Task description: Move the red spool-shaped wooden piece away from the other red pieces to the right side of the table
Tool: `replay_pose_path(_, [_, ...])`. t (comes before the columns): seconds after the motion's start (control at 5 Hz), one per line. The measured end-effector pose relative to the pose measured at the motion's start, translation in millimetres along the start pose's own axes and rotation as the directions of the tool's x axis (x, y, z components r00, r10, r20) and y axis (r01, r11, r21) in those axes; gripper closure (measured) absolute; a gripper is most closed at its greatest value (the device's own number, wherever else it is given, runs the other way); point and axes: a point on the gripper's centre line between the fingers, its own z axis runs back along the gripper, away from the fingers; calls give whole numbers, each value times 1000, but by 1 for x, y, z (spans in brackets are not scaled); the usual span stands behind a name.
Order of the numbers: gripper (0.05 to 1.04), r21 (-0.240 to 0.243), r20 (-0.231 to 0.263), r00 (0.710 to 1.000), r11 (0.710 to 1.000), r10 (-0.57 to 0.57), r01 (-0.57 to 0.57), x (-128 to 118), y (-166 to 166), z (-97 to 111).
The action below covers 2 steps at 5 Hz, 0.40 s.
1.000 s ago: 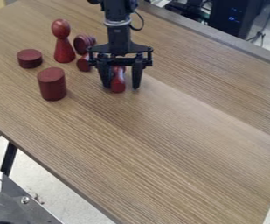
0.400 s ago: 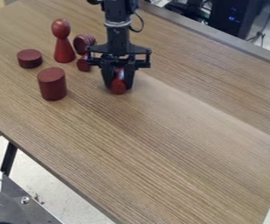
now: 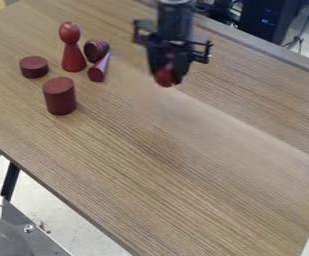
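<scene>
Your black two-finger gripper (image 3: 167,79) is in the upper part of the frame, just right of centre, over the brown wood-grain table (image 3: 210,155). You have it clenched on a glossy red piece with a rounded end (image 3: 163,75); the fingers hide much of that piece, so you cannot tell its full shape. In the upper left of the frame, you see a red pawn-shaped figure with a ball-shaped head (image 3: 72,56) standing upright. Just to its right is a dark red, ridged round piece (image 3: 96,51), and near that a smooth red cone (image 3: 97,72) lies on its side, its wide end toward you. Left of the figure sits a low, dark red disc (image 3: 34,67); below the figure, a taller dark red cylinder (image 3: 60,96) stands upright.
</scene>
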Motion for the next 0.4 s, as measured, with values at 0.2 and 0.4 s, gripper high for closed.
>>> replay_pose_path(0.2, [674, -37, 6, 980, 979, -201, 201, 0, -23, 4])
replay_pose_path(0.4, [673, -83, -44, 932, 931, -360, 356, 2, -36, -8])
